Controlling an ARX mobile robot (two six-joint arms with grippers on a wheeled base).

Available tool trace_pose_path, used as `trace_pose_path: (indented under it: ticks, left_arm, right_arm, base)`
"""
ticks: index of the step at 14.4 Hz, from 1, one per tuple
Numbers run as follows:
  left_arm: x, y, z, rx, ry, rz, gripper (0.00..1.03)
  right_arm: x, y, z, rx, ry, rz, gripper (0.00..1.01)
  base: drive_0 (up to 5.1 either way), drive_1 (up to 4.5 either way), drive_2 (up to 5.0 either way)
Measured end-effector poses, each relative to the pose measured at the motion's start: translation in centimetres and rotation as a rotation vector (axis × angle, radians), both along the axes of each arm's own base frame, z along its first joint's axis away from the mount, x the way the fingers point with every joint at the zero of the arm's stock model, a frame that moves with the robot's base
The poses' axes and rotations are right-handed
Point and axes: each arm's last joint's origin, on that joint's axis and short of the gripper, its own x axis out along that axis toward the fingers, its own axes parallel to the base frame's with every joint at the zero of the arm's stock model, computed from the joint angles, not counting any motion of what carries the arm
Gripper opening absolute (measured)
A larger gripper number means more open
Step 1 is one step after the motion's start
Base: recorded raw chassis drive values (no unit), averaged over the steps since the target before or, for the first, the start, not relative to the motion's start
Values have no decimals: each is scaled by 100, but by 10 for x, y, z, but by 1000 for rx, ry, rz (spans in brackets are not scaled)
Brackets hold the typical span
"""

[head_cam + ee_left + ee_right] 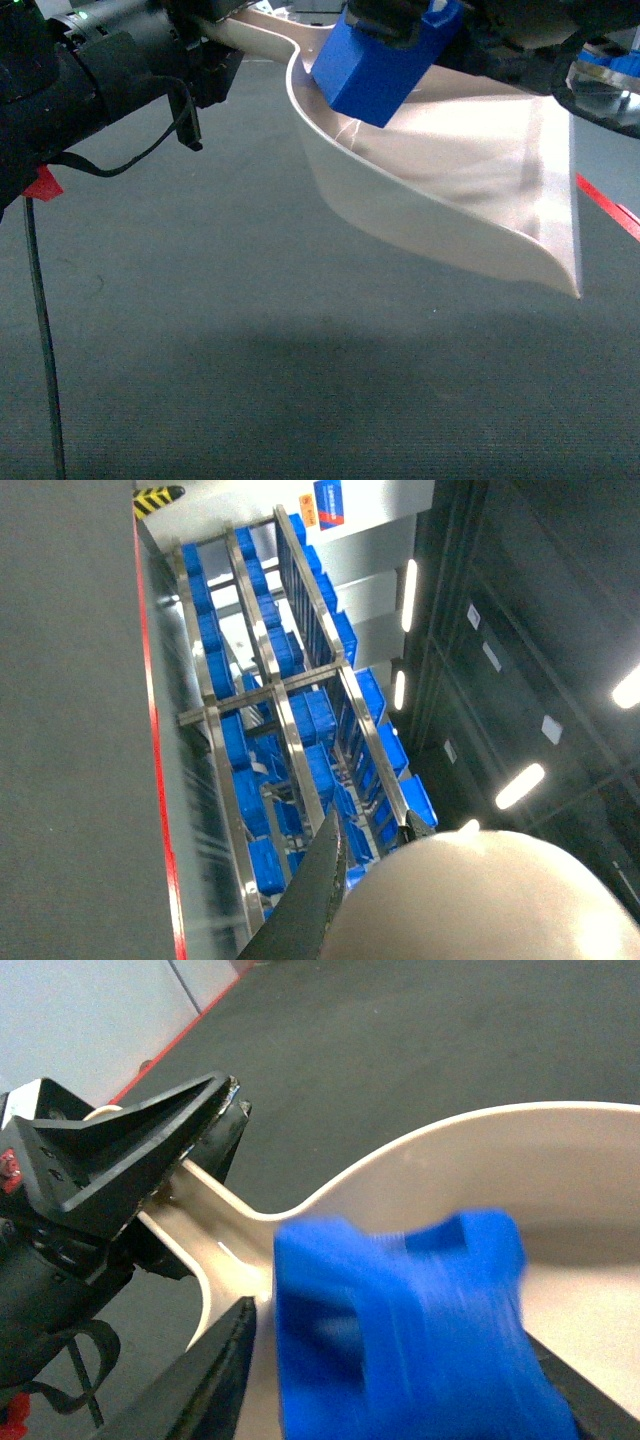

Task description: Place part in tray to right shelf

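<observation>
Two grippers busy: right gripper [400, 35] is letting go of the part [385, 70], rigid, light, slick; left gripper [205, 50] pinches the tray [450, 200] handle.

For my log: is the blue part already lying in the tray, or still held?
Just being released: the right gripper is letting go of the part above the tray.

Bare grey floor [250, 380] lay open below the tray [450, 190]; the blue part [375, 70] and right gripper [400, 25] crowded its back.
</observation>
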Motion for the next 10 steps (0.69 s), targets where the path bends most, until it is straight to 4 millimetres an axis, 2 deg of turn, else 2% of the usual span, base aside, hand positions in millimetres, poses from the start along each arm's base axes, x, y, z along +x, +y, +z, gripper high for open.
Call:
trace_pose_path:
  ticks: [2,3,4,6,10]
  left_arm:
    - [-1,-5,0,2,0,-22,13]
    - [-2,-6,0,3,-1,-28,13]
    - [-2,-6,0,4,-1,-26,13]
    - [-2,-6,0,4,-1,-27,13]
    - [-2,-5,0,4,-1,-25,13]
  right_arm:
    - [-3,-7,2,10,-18,-22,82]
    - [-9,-18,9,15,-36,-49,95]
    - [-16,-33,20,22,-70,-94,99]
    - [-33,-60,33,9,-134,-173,98]
    - [-78,-110,44,-92,-203,-301,98]
  base:
    - [0,0,0]
    - [0,0,0]
    - [0,0,0]
    - [0,0,0]
    - [0,0,0]
